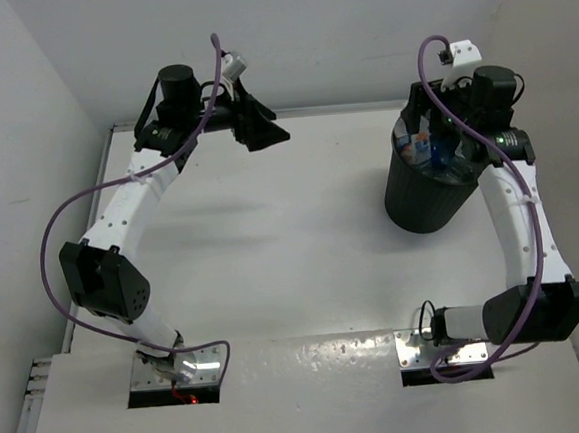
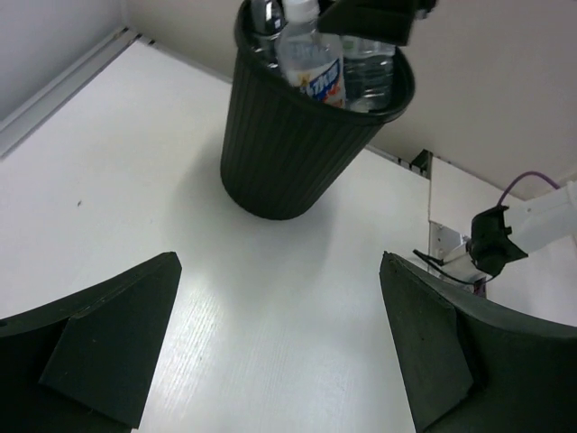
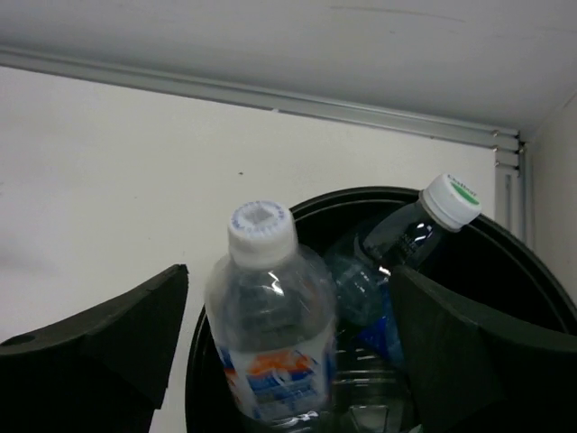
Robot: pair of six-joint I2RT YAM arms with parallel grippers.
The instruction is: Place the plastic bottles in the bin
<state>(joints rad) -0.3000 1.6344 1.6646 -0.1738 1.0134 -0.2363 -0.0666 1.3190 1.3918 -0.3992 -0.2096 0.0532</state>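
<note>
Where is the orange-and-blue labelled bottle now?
The bottle stands inside the bin, upper right in the top view, between the open fingers of the right gripper.

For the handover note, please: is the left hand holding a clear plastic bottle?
No, the left hand is wide open, with only white table showing between its fingers.

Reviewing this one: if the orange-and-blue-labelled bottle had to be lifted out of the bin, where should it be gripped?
Grip the bottle at its shoulder just under the white cap, coming straight down from above. It stands nearly upright with only its top clear of the bin rim; the wall and neighbouring bottles block its sides.
</note>
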